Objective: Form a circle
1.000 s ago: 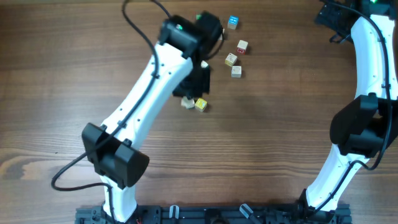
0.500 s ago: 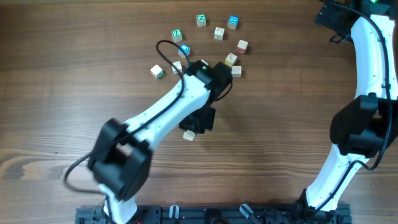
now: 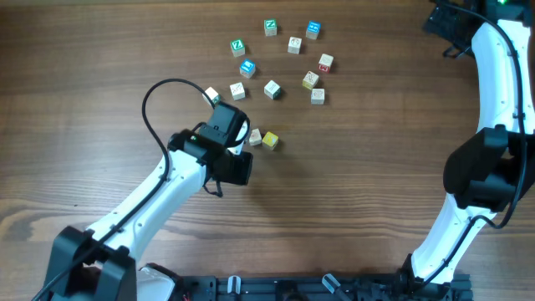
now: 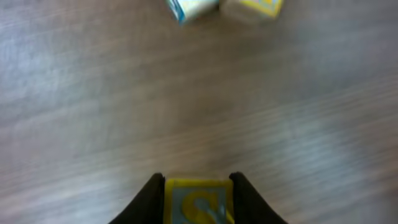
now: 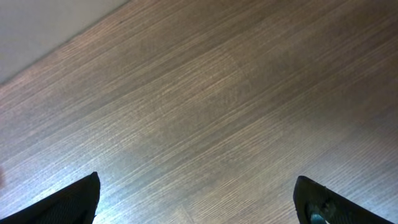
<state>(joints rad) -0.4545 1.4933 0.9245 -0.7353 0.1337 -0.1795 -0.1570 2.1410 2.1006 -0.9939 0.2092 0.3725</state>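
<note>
My left gripper (image 4: 196,182) is clenched on one block (image 4: 198,204). In its wrist view the two dark fingers press either side of a cube with a yellow border and a grey face bearing a yellow mark that looks like an S. From overhead the gripper sits left of centre over the table (image 3: 84,84), and the held block is hidden beneath it. Just up and right of it lie a cream block (image 3: 255,137) and a yellow block (image 3: 270,140), side by side; I can't tell whether they touch. The wrist view shows a pair at its top edge, one white with a blue rim and one yellowish, both blurred and cut off.

The circle (image 3: 272,89) is in the upper middle of the overhead frame, and it is rough. Some eleven blocks are spread in a loose, gapped ring, each apart from its neighbours. Green-faced ones lie at the upper left and top. One blue block is at the top right and another on the left side. Cream ones run down the right side and along the bottom. The cream and yellow pair lie below the ring, outside it.

My right gripper (image 5: 196,180) is released, with its fingers spread wide at the lower corners of its wrist view and wood grain between them. Overhead, that arm stands along the right edge, well apart from the blocks.
</note>
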